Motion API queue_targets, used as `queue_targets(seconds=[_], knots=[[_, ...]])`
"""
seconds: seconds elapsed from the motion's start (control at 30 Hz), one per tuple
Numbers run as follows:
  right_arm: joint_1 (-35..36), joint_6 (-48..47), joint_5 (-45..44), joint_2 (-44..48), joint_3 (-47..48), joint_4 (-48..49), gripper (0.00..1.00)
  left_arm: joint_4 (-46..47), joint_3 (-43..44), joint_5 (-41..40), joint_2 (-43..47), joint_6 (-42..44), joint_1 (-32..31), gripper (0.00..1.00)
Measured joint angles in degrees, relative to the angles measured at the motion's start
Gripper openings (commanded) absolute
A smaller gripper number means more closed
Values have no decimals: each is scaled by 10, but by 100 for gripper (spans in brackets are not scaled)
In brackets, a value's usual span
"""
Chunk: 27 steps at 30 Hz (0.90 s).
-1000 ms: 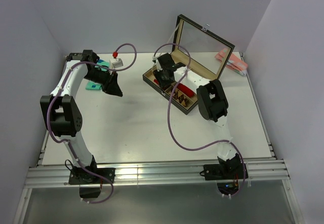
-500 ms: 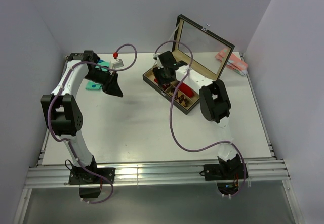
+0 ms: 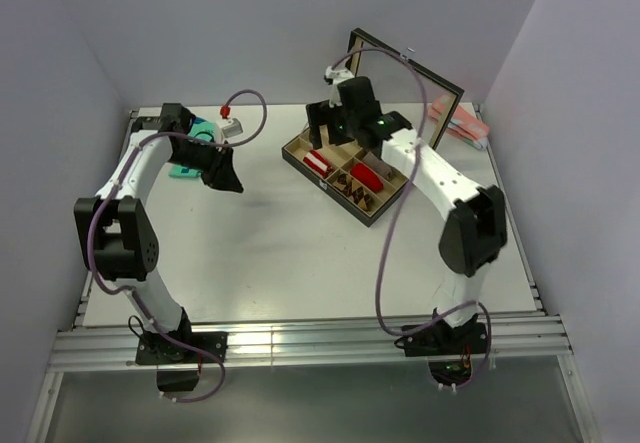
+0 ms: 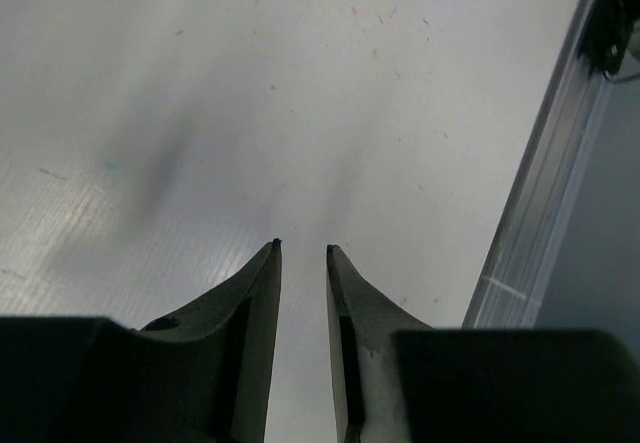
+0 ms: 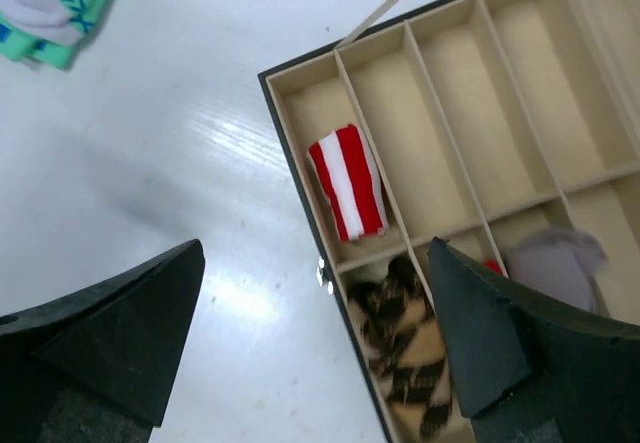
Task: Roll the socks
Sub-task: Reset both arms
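White table (image 3: 300, 253), open divided box (image 5: 300, 175) toward the back. Striped sock (image 5: 347, 181) sits rolled in the box's corner compartment, argyle sock (image 5: 405, 338) in the next one along. Both lie in the box, below the right gripper (image 5: 315, 248). Right fingers are spread wide with the striped sock framed between them, nothing touched or held. Left gripper (image 4: 303, 250) hangs over bare table, well apart from the socks — fingers nearly together, narrow gap, nothing in it.

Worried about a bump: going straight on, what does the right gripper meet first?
Likely the striped sock rolled in a corner compartment of the box, though the near wall is close; depth unclear.
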State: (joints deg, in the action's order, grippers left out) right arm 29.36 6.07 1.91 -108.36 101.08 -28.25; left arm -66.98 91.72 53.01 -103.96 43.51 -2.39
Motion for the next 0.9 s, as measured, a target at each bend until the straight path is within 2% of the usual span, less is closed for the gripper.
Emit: queue_targets(seconds=[0.3,0.53,0.7,0.9], knots=[[1,61,-29,341,-269,107,100,213,-177,-72,208,-153,0,34],[3,111,-106,609,-496,158,100,309,-263,-122,305,-216,0,36],[3,131,-148,707,-556,154,100,334,-295,-132,342,-238,-1,36],[3,141,-168,734,-584,153,100,338,-295,-137,353,-243,0,36]])
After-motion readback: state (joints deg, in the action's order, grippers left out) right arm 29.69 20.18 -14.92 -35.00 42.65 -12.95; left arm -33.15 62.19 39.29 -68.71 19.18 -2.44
